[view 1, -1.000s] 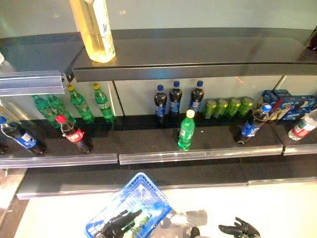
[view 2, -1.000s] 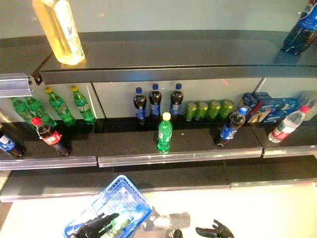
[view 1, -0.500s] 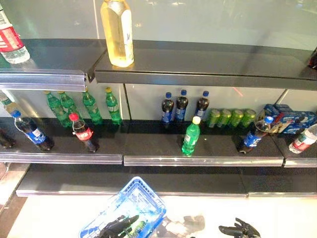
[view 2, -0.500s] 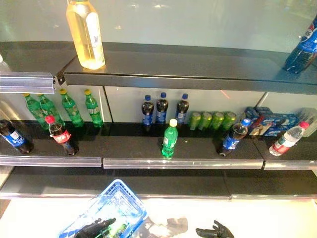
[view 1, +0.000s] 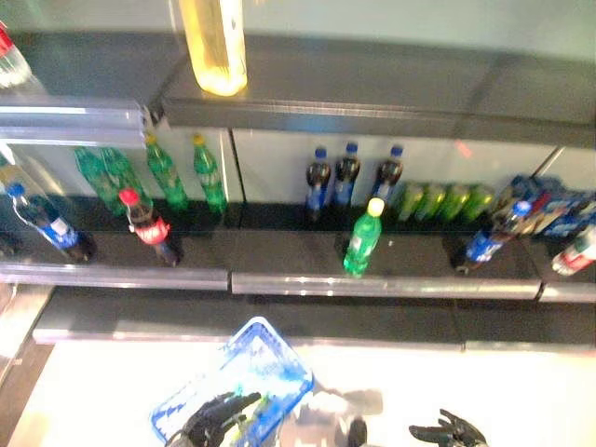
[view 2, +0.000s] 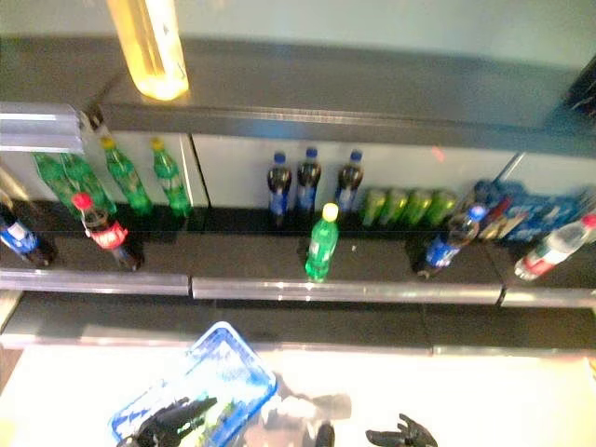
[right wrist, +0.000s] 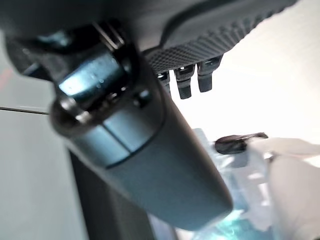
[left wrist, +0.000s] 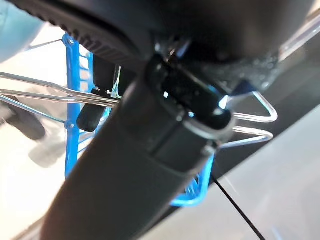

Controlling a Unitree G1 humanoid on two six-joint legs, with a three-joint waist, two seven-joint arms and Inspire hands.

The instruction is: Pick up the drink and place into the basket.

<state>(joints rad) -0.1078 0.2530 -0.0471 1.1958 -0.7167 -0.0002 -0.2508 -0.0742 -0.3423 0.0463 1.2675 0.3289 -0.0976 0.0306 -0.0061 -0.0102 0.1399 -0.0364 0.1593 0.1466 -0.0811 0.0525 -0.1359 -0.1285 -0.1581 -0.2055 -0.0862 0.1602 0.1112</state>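
My left hand (view 1: 209, 424) is at the lower edge of the eye views, over the blue wire basket (view 1: 272, 358). In the left wrist view its fingers (left wrist: 94, 107) curl over the basket's wire handles (left wrist: 250, 131). Something green (view 1: 258, 415) lies inside the basket, partly hidden by the hand. A green bottle with a yellow cap (view 1: 361, 240) stands alone near the front of the middle shelf. My right hand (view 1: 449, 432) hangs low at the right with its fingers spread, holding nothing.
On the middle shelf (view 1: 279, 261) stand three dark cola bottles (view 1: 346, 175), green cans (view 1: 442, 200), green bottles (view 1: 158, 172), a red-capped cola (view 1: 149, 228) and a tilted cola (view 1: 489, 237). A tall yellow bottle (view 1: 214, 47) stands on the top shelf.
The whole picture has shifted, so the camera has moved. The left hand still holds the basket and the right hand stays low at the right.
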